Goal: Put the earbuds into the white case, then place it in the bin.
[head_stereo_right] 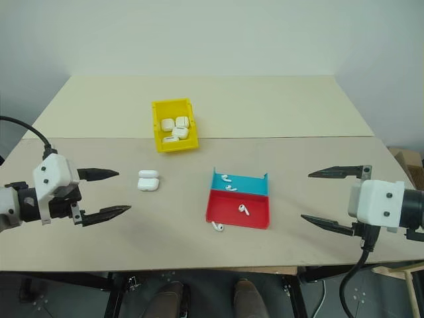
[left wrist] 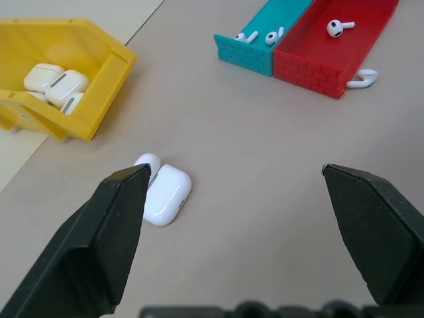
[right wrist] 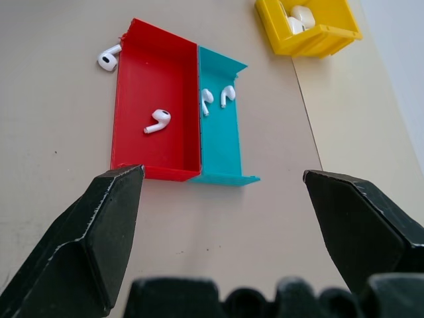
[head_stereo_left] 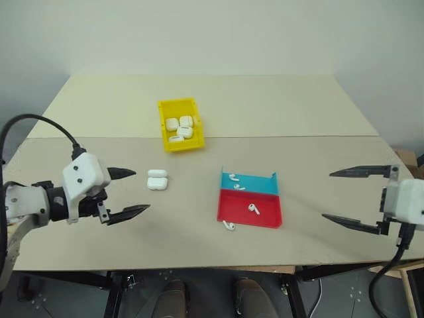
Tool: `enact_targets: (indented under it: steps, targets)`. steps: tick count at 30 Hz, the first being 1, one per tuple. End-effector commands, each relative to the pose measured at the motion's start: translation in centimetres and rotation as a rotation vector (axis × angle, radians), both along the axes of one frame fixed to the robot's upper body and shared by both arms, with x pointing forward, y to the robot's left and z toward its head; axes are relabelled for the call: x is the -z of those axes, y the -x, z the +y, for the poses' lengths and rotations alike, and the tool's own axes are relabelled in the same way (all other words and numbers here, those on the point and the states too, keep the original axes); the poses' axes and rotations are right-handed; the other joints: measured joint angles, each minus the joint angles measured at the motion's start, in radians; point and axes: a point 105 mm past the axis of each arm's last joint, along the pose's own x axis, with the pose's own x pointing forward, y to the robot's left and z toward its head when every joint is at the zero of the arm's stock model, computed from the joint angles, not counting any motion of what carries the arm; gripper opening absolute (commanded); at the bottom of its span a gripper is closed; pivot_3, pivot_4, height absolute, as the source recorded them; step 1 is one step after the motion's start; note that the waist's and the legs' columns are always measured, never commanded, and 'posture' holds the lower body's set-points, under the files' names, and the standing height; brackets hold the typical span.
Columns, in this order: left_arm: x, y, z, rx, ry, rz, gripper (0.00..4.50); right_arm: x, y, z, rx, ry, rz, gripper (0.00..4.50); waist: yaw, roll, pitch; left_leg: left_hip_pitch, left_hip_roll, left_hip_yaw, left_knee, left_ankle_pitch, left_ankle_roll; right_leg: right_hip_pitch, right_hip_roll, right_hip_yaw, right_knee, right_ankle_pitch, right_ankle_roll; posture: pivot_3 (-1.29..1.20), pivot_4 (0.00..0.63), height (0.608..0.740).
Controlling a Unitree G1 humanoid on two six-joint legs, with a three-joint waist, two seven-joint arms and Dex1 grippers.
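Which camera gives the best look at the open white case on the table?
The left wrist view: the white case lies close, lid visibly open. Both eye views show it small, between the yellow bin and the tray.

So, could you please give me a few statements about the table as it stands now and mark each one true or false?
1. Both the left gripper and right gripper are open and hold nothing. True.
2. The yellow bin is empty. False: several white cases lie in it.
3. One earbud lies on the table outside the red-and-blue tray. True.
4. The white case on the table sits inside the tray. False: it lies on the bare table between bin and left gripper.
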Motion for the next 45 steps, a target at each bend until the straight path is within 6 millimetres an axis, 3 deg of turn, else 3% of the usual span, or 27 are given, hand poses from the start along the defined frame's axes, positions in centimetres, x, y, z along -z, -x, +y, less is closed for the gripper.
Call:
enact_targets:
  steps: [1, 8, 13, 16, 20, 23, 30, 33, 35, 40, 45]
  targets:
    - [-0.9, 0.1, -0.4, -0.011, 0.02, -0.037, 4.5, -0.6, -0.2, 0.3, -0.016, 0.015, -0.044, 4.47, 0.0, 0.0, 0.0, 0.0, 0.0, 0.0, 0.0, 0.0, 0.0, 0.0, 0.0, 0.0, 0.0, 0.0, 0.0, 0.0, 0.15, 0.74]
    - [-0.3, -1.4, 0.2, -0.177, -0.07, -0.069, 4.5, 0.3, -1.1, -0.1, 0.033, 0.049, 0.006, 4.47, 0.0, 0.0, 0.0, 0.001, 0.0, 0.0, 0.0, 0.0, 0.0, 0.0, 0.0, 0.0, 0.001, 0.0, 0.0, 0.0, 0.15, 0.74]
    - [-0.9, -2.4, -1.0, -0.35, -0.081, -0.108, 4.5, 0.6, -1.9, -0.1, 0.057, 0.048, 0.002, 4.47, 0.001, 0.0, 0.0, 0.0, 0.0, 0.0, 0.0, 0.0, 0.0, 0.0, 0.0, 0.001, 0.0, 0.001, 0.001, 0.0, 0.15, 0.74]
    - [-1.0, -4.2, -0.2, -0.597, -0.018, 0.034, 4.5, 0.4, -2.1, 0.3, 0.069, 0.027, 0.007, 4.47, 0.01, -0.001, 0.001, -0.001, -0.001, -0.002, 0.002, 0.0, 0.0, 0.001, 0.0, 0.0, 0.001, 0.001, 0.002, 0.0, 0.15, 0.74]
    - [-0.2, -5.3, -0.5, -0.631, 0.031, 0.211, 4.5, 1.0, -2.5, 0.4, 0.101, 0.024, 0.002, 4.47, -0.002, -0.001, 0.0, -0.001, -0.002, -0.004, 0.003, 0.0, 0.0, 0.001, 0.001, 0.001, 0.001, 0.001, 0.003, 0.0, 0.15, 0.74]
    - [0.3, -7.4, -0.1, -0.761, 0.091, 0.236, 4.5, 1.8, -2.7, 0.5, 0.123, 0.028, 0.009, 4.47, -0.003, -0.002, 0.0, -0.001, -0.002, -0.005, 0.002, 0.0, 0.0, 0.0, 0.001, 0.001, 0.003, 0.002, 0.001, 0.0, 0.15, 0.74]
    - [1.3, -8.9, -0.6, -0.92, 0.172, 0.324, 4.5, 2.5, -2.8, 1.0, 0.126, 0.015, 0.029, 4.47, 0.001, -0.002, 0.001, -0.002, -0.003, -0.01, 0.003, 0.0, 0.0, 0.001, -0.001, 0.001, 0.003, 0.006, -0.003, 0.0, 0.15, 0.74]
    - [1.2, -8.8, -2.5, -0.93, 0.215, 0.323, 4.5, 2.5, -3.2, 0.9, 0.145, 0.008, 0.019, 4.47, 0.004, -0.003, 0.001, -0.002, -0.003, -0.011, 0.005, 0.0, 0.0, 0.001, -0.001, 0.0, 0.004, 0.006, -0.003, 0.0, 0.15, 0.74]
    - [1.8, -7.8, -3.9, -0.944, 0.235, 0.378, 4.5, 2.6, -3.2, 0.8, 0.156, 0.011, 0.017, 4.47, 0.004, -0.003, 0.001, -0.004, -0.003, -0.015, 0.005, 0.0, -0.001, -0.001, -0.002, 0.0, 0.004, 0.007, -0.004, 0.0, 0.15, 0.74]
    - [3.5, -6.6, -4.3, -1.136, 0.237, 0.421, 4.5, 2.7, -3.3, 0.6, 0.163, 0.02, 0.011, 4.47, 0.007, -0.002, 0.0, -0.002, -0.004, -0.016, 0.004, -0.001, -0.006, 0.0, -0.003, 0.002, 0.005, 0.007, -0.004, 0.0, 0.15, 0.74]
    - [3.8, -6.6, -5.5, -1.158, 0.234, 0.427, 4.5, 2.6, -3.5, 0.6, 0.162, 0.022, 0.01, 4.47, 0.024, -0.002, 0.0, 0.0, -0.007, -0.009, 0.004, 0.001, -0.009, 0.004, -0.003, 0.0, 0.003, 0.008, -0.003, 0.0, 0.15, 0.74]
